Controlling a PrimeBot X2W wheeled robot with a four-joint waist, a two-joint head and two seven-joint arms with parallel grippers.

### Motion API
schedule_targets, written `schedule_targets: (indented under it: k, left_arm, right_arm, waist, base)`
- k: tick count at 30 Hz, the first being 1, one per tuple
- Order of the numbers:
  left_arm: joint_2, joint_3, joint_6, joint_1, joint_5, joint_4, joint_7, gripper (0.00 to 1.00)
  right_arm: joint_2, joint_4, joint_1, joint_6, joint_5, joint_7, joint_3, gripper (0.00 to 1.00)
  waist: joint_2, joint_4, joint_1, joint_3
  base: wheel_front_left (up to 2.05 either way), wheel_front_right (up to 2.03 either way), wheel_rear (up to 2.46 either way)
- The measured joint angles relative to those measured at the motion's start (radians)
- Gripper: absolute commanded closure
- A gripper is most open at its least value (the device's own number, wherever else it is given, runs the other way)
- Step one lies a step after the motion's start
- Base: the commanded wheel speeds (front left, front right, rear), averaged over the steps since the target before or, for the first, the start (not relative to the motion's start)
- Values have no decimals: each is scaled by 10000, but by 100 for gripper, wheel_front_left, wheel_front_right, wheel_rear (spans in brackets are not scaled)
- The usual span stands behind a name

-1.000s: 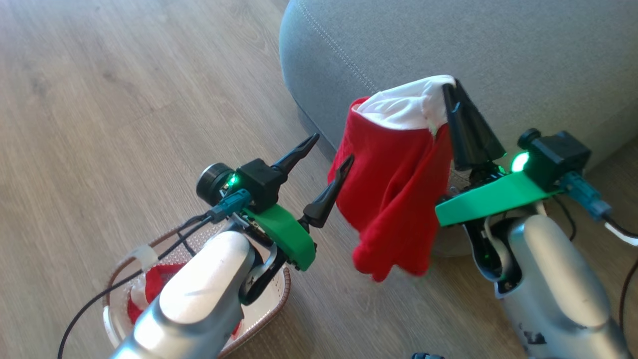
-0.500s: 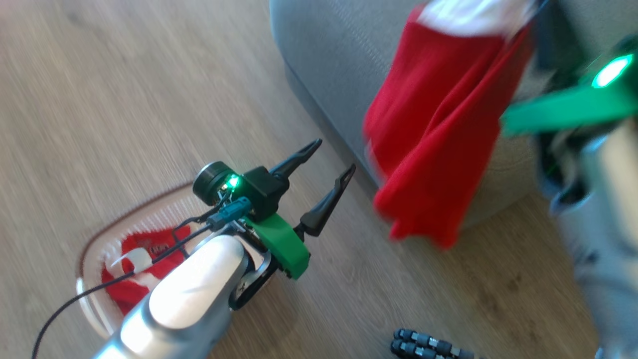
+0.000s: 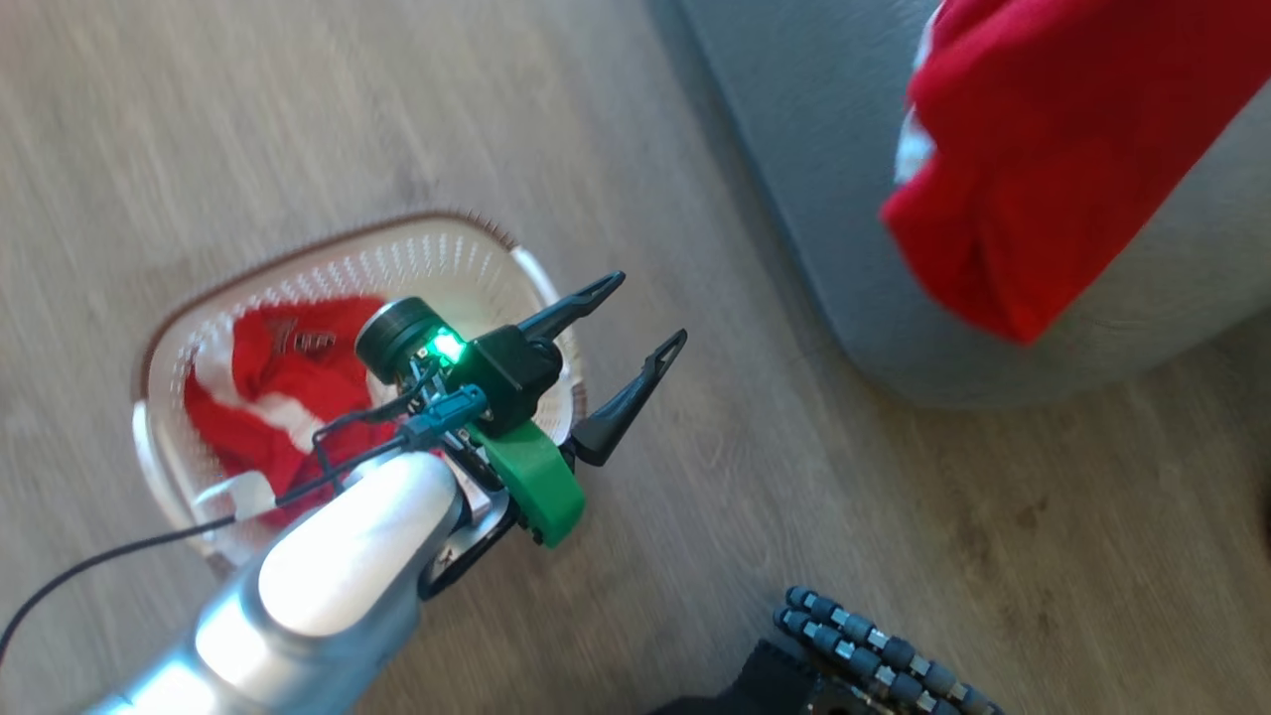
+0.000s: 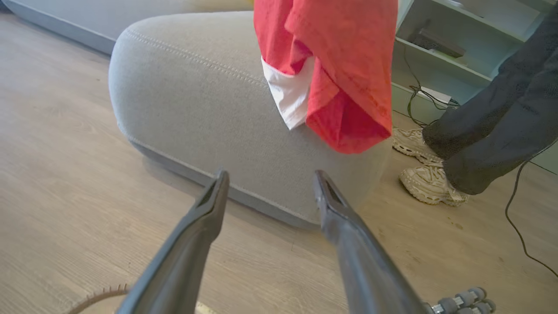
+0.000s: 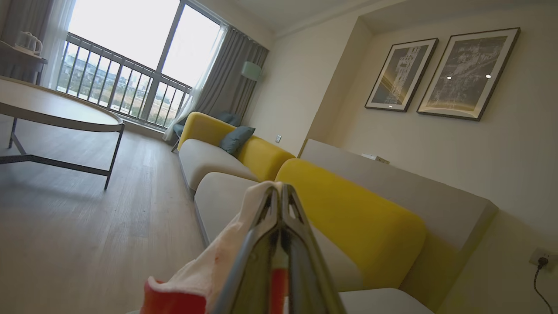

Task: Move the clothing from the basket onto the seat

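Clothing half moved: one piece hangs pinched in right jaws by the seat; another lies in the basket; left jaws wide.

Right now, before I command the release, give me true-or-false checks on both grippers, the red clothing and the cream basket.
The right gripper is shut on a bright red garment with a white cuff. True.
The cream perforated plastic basket is empty. False: red, white-striped clothing lies in it.
The left gripper is open, holding nothing. True.
The held garment lies flat on the grey fabric-upholstered seat. False: it hangs from the right gripper.
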Motion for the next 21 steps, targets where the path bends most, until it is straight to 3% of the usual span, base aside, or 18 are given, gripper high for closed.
schedule_targets:
  k: [3,15,21]
  left_arm:
    - [105,-109,0,-138,0,-36,0,0]
    - [94,-293,0,-273,-6,-138,0,0]
    - [100,-374,0,-272,-12,-123,0,0]
  right_arm:
    - [-523,872,-878,0,-284,2,-282,100]
    - [-2410,2510,-3802,0,-1467,430,-2088,100]
    - [-2232,3302,-3485,0,-1703,663,-2677,100]
  waist:
    - [0,280,0,400]
    - [0,1306,0,1174]
    - [0,1502,-1,1662]
  base:
    - [0,0,0]
    - [0,0,0]
    - [0,0,0]
